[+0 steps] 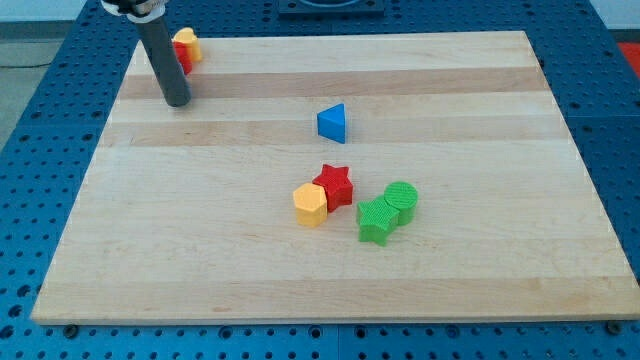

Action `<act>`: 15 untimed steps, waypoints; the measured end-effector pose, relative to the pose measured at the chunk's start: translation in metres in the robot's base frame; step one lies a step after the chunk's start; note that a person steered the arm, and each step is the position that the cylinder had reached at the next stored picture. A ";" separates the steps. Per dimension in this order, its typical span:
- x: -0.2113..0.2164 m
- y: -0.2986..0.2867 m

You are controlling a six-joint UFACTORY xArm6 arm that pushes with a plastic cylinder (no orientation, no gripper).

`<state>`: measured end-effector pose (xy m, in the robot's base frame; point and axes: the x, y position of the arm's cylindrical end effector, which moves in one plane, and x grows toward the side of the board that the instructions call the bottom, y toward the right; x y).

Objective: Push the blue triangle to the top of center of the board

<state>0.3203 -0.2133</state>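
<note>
The blue triangle (pixel 333 122) lies on the wooden board (pixel 480 260), a little above the board's centre. My tip (pixel 177 100) touches the board near the view's top left corner, far to the left of the blue triangle. Just behind the rod, at the top left edge, sit a red block (pixel 184 57) and a yellow block (pixel 185 40), partly hidden by the rod.
Below the blue triangle is a cluster: a red star (pixel 336 185), a yellow hexagon-like block (pixel 311 205), a green star (pixel 375 221) and a green cylinder (pixel 402 201). A blue perforated table surrounds the board.
</note>
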 end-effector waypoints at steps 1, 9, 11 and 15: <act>-0.009 -0.005; 0.077 0.211; 0.063 0.261; -0.041 0.287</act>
<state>0.2795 0.0735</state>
